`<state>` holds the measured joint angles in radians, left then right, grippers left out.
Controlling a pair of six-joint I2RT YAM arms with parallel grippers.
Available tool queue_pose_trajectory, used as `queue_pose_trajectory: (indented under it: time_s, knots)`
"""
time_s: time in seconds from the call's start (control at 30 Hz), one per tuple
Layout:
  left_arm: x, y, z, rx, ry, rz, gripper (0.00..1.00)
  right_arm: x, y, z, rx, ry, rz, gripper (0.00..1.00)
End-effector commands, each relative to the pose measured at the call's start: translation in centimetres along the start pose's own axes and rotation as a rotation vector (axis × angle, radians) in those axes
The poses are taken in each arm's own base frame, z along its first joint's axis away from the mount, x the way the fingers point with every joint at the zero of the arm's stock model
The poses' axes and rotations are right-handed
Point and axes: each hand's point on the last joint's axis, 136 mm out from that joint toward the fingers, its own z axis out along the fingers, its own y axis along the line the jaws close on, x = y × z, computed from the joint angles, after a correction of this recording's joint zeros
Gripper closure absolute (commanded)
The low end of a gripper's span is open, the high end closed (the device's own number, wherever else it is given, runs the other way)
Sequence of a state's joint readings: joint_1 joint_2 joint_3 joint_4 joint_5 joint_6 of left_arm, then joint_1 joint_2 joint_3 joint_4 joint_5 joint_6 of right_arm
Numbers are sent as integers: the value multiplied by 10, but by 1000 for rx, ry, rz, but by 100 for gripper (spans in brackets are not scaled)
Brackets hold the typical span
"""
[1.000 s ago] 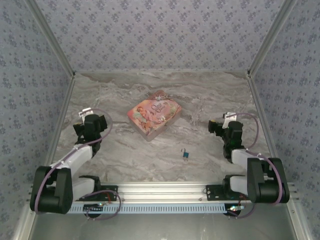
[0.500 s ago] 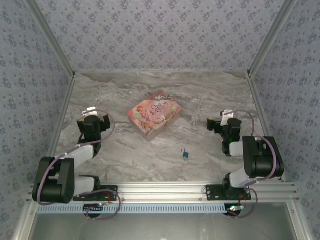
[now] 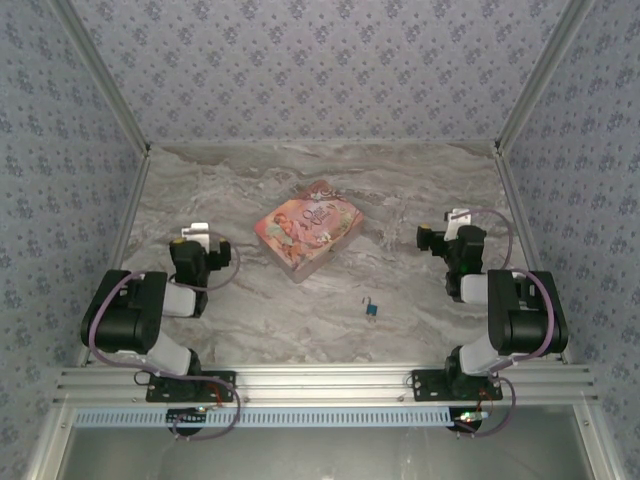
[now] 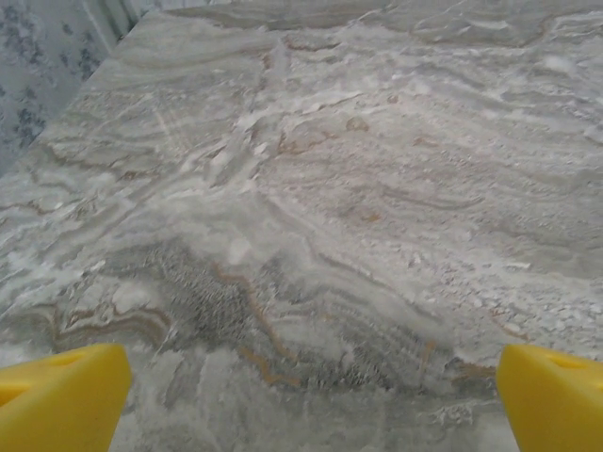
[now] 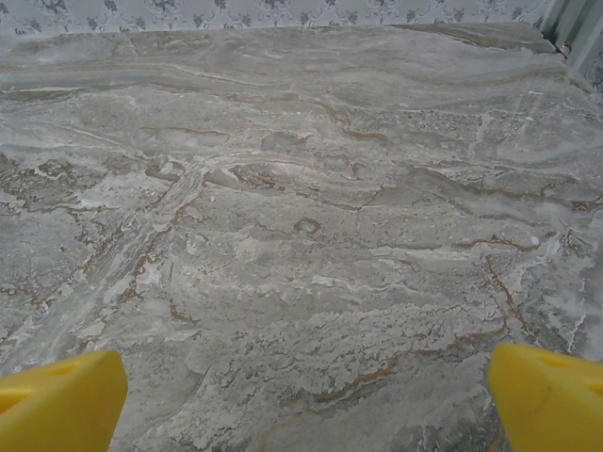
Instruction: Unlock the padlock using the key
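The padlock [image 3: 371, 309] is seen lying on the marble table [image 3: 420, 190], nearer the arm bases than the pink tin [image 3: 306, 229], its shackle apparently turned toward the tin. The left gripper [image 4: 306, 400] and right gripper [image 5: 303, 395] are held spread wide over bare marble, well apart from the padlock.

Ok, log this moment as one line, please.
padlock: lying on marble table, ungripped | pink tin: behind it, apart | left gripper: open, empty | right gripper: open, empty | locked or not: too small to tell
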<state>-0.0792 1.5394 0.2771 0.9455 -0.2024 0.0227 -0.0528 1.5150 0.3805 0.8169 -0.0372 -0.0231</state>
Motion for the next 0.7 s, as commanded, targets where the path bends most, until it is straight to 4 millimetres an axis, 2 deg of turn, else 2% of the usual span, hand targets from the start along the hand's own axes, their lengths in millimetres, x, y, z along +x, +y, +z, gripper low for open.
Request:
queue_pose_trajectory:
  time_s: [0.0, 0.07, 0.67]
  knots:
    - [-33, 3, 15, 37, -42, -34, 0, 1, -4, 2, 21, 10, 10, 0]
    - [-30, 11, 20, 84, -1, -113, 1, 2, -3, 2, 25, 12, 5, 0]
    - [-31, 12, 19, 81, -9, -113, 0, 1, -1, 2, 37, 13, -14, 0]
